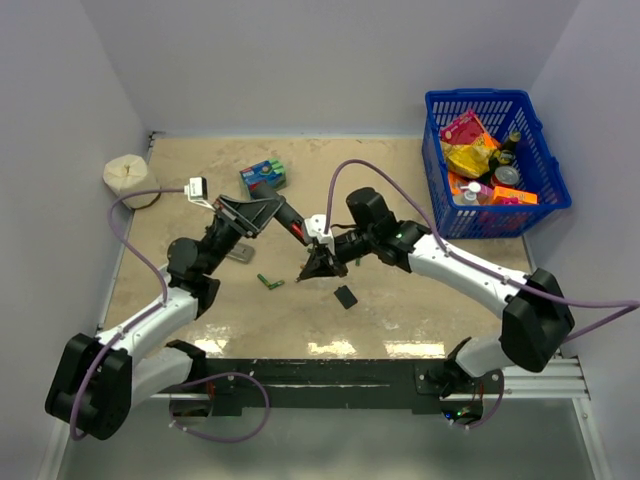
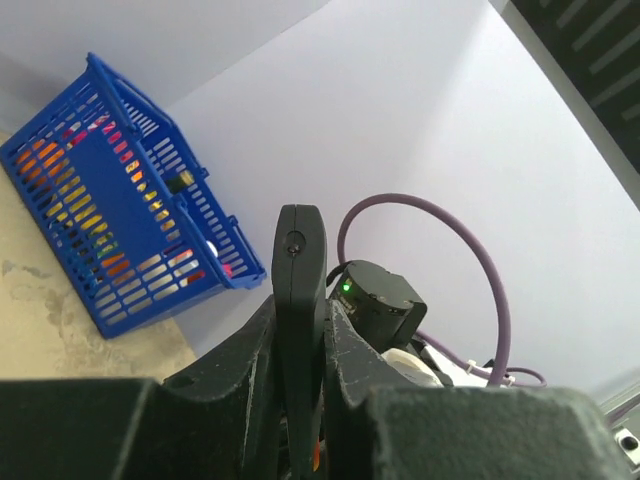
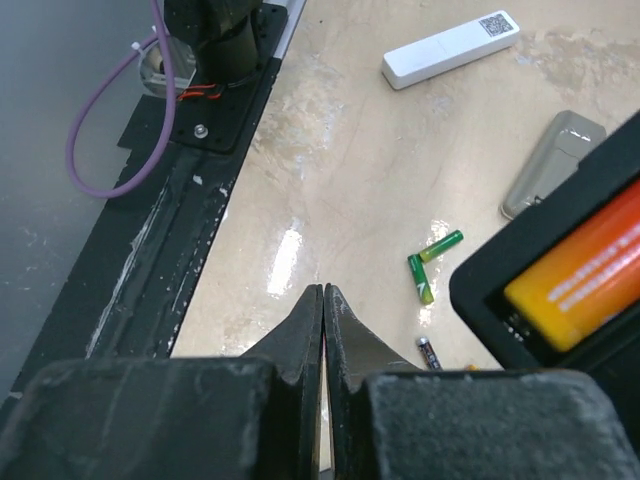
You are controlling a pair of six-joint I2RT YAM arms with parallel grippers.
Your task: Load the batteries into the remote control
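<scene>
The left gripper [image 1: 262, 212] is clamping the remote [image 1: 290, 224] above the middle of the table [image 1: 400, 320]. In the left wrist view its fingers [image 2: 345, 350] are pressing on the bar's two sides, and the remote is standing edge-on between them. The right gripper [image 1: 312, 270] is hanging just beside the remote's free end, on the side toward the near edge, with its fingers [image 3: 305, 330] pressed flat together and nothing showing between them. In the right wrist view the remote's open bay is facing the camera and an orange battery [image 3: 575, 285] is lying in it. Two green batteries [image 1: 270, 283] are lying on the table in a V, touching at one end, just left of the right gripper and toward the near edge. The back cover [image 1: 345, 296] is lying flat on the table near the right gripper, on the side toward the near right corner. The grey remote [image 1: 238, 253] is resting beneath the left arm, and the white remote [image 3: 450, 48] is lying farther toward the left edge. The packet [image 1: 263, 176] is lying toward the far edge, a white roll [image 1: 125, 172] is sitting in the far left corner, and the basket [image 1: 495, 160] is sitting in the far right corner.
</scene>
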